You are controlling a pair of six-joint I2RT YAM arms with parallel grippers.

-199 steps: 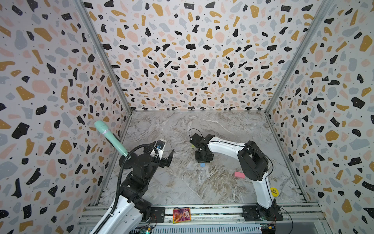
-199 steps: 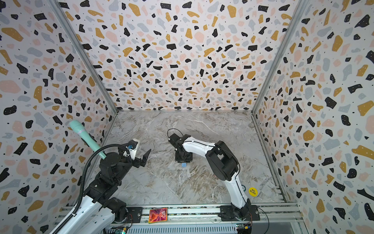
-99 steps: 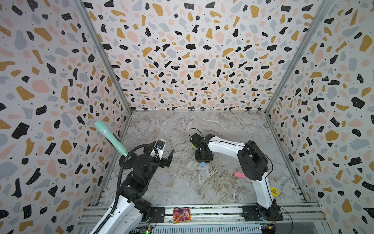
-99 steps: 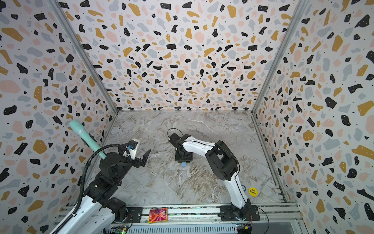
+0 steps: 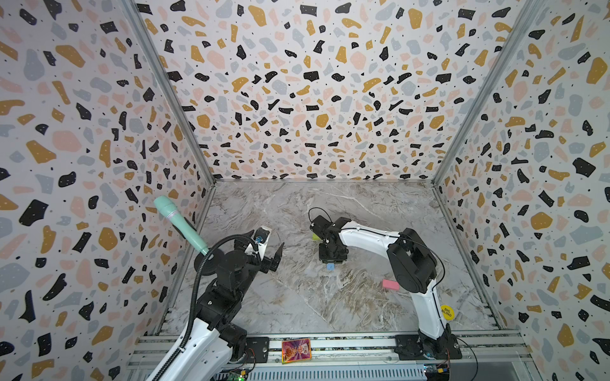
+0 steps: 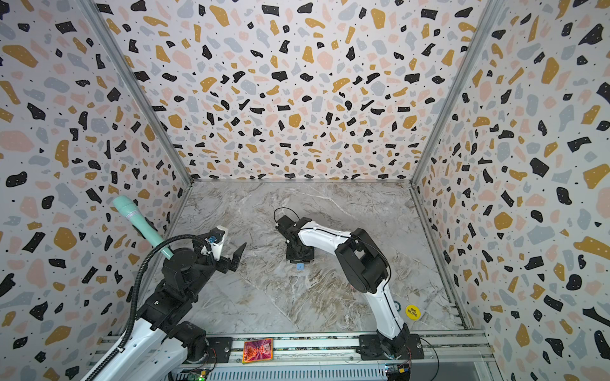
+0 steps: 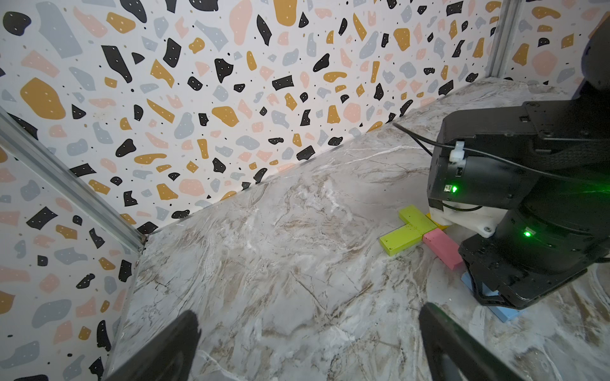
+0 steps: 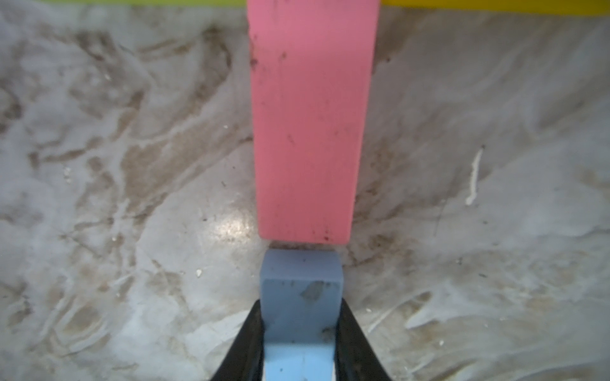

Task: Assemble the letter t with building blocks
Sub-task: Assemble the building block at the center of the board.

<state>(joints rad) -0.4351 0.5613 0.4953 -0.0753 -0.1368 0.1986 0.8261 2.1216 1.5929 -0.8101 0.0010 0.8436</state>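
Note:
My right gripper (image 8: 300,330) is shut on the light blue brick (image 8: 301,297), low on the marble floor. That brick's far end almost touches the end of a pink brick (image 8: 307,132), and the two lie in one line. Beyond the pink brick run a lime green strip (image 8: 132,1) and a yellow strip (image 8: 495,5). The left wrist view shows two lime green bricks (image 7: 401,239) in an L shape joined to the pink brick (image 7: 442,247). The right arm hides most of the figure in both top views, where little more than the blue end (image 5: 330,266) shows. A loose pink brick (image 5: 390,284) lies by the right arm. My left gripper (image 7: 307,346) hangs open and empty.
A round yellow disc (image 5: 446,311) lies at the front right near the right arm's base. A colourful card (image 5: 296,350) sits on the front rail. A teal handle (image 5: 178,221) sticks up by the left wall. Patterned walls close in three sides.

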